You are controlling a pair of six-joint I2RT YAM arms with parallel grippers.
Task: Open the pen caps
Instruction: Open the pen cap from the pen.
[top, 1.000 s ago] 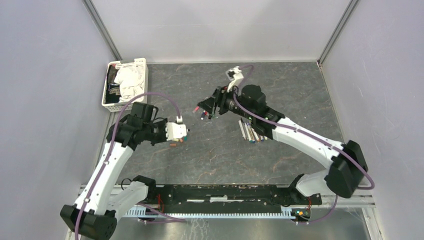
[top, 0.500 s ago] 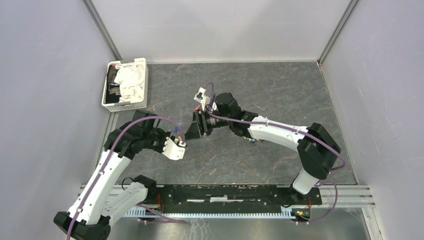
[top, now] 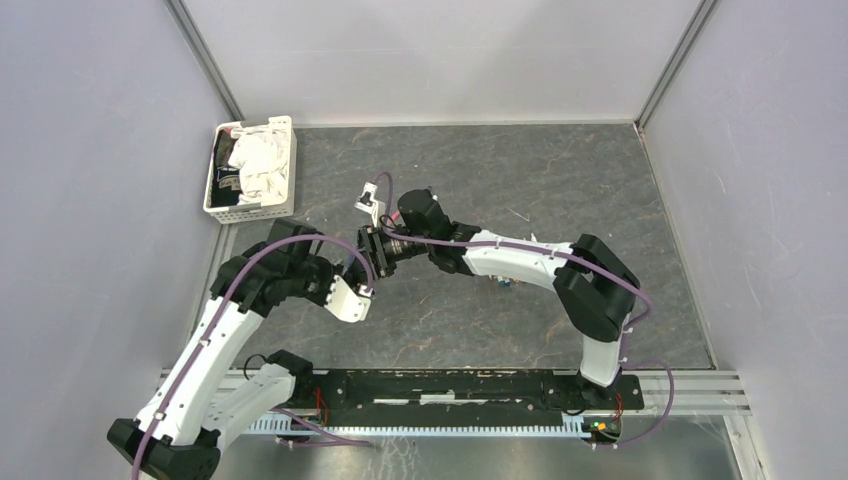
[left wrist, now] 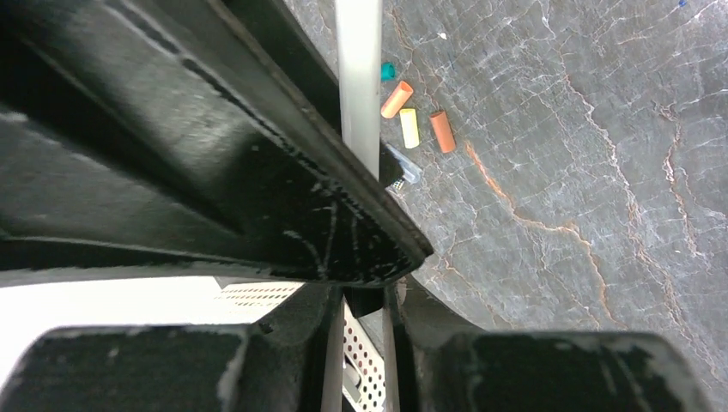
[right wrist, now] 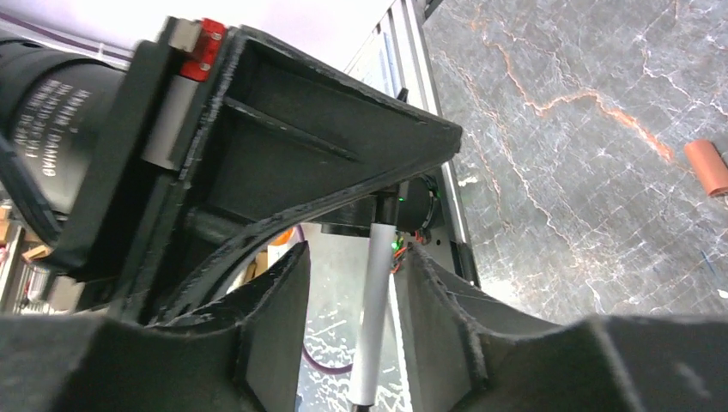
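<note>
My left gripper (top: 360, 291) is shut on a white-barrelled pen (left wrist: 358, 77), whose dark end sits between the fingers (left wrist: 330, 343). The pen's barrel (right wrist: 375, 300) runs on between the jaws of my right gripper (right wrist: 360, 257), which stand open with a gap on each side of it. From above, the right gripper (top: 365, 252) meets the left one nose to nose at the table's centre left. Loose pen caps lie on the dark stone table: an orange one (left wrist: 396, 99), a yellow one (left wrist: 409, 127), a brown-orange one (left wrist: 442, 130) and a teal one (left wrist: 387, 70).
A white basket (top: 285, 140) holding cloths stands at the back left. A few more pens (top: 505, 282) lie partly hidden under the right forearm. A metal rail (top: 450, 385) runs along the near edge.
The right arm has swung left and down to the left gripper, and its jaws have narrowed round the pen's barrel. The left gripper turned earlier, then held still.
</note>
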